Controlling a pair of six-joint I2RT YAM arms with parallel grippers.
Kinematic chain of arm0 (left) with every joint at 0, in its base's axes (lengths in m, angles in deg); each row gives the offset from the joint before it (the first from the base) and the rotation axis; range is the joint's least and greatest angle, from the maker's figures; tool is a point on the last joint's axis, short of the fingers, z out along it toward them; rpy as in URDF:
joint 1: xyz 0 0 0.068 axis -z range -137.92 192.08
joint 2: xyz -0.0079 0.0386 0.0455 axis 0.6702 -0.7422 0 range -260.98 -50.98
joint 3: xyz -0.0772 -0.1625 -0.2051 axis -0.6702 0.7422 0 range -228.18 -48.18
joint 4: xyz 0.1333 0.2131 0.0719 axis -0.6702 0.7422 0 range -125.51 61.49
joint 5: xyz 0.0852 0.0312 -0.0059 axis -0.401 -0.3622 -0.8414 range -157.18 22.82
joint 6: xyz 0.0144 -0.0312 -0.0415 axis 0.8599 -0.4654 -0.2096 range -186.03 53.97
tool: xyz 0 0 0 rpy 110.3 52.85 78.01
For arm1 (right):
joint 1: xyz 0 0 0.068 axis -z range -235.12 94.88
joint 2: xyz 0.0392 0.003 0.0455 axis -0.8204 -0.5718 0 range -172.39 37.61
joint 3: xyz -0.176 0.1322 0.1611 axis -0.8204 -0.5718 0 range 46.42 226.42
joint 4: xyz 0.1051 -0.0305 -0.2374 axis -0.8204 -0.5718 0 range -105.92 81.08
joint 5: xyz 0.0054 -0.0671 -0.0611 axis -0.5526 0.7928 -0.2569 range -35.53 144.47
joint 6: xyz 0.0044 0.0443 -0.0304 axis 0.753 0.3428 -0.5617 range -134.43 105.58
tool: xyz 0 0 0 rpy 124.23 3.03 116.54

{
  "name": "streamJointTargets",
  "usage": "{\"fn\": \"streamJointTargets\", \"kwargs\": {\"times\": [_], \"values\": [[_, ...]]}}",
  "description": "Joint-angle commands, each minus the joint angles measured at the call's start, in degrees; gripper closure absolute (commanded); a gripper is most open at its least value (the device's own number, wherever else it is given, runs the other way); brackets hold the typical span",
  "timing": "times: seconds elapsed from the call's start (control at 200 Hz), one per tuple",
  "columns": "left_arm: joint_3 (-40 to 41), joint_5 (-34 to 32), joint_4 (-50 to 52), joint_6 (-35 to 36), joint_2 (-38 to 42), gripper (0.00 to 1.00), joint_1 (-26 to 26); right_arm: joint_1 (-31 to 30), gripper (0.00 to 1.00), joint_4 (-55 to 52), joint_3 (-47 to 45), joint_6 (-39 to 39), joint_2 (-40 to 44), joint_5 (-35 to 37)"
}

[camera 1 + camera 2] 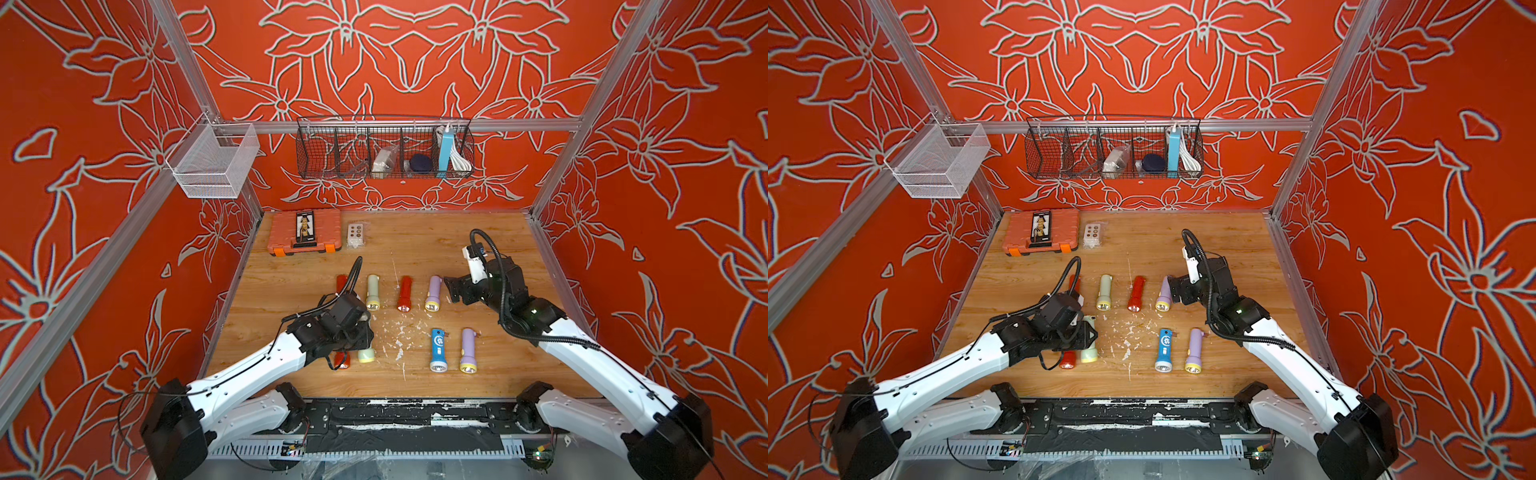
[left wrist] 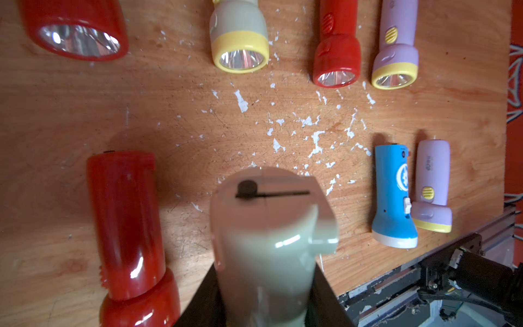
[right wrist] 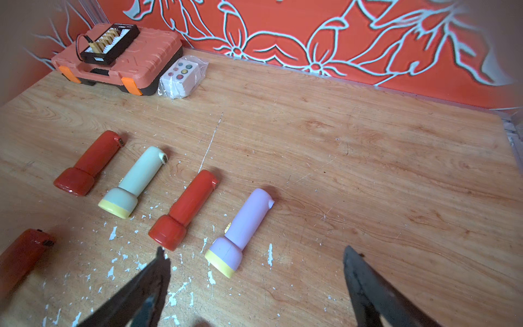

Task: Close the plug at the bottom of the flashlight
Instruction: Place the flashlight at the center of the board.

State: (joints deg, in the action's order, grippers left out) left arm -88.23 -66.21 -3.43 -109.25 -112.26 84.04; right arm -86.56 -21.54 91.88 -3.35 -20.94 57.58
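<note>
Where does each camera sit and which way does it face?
Top views: high at the front, looking down on the table; left arm, right arm show.
Left wrist: above the left hand, shut on the pale green flashlight, facing the table.
Right wrist: behind the open right hand, facing the back wall.
Shared: all show the back-row lilac flashlight.

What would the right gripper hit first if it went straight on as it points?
The right gripper would probably meet the purple flashlight in the far row first; it lies just ahead, though depth is unclear.
</note>
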Motion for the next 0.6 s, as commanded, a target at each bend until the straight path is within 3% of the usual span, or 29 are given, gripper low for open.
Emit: {"fn": "streamJointTargets", "kwargs": {"times": [0.0, 0.596], "values": [[-3.3, -1.6, 2.4, -1.5, -3.8, 1.00, 1.4, 0.5, 0.02, 0.8, -0.9, 1.4, 0.7, -0.1], [-10.0, -1.5, 4.7, -1.2, -23.7, 0.98, 3.7, 1.1, 0.02, 2.1, -2.4, 1.7, 0.6, -1.1]]}}
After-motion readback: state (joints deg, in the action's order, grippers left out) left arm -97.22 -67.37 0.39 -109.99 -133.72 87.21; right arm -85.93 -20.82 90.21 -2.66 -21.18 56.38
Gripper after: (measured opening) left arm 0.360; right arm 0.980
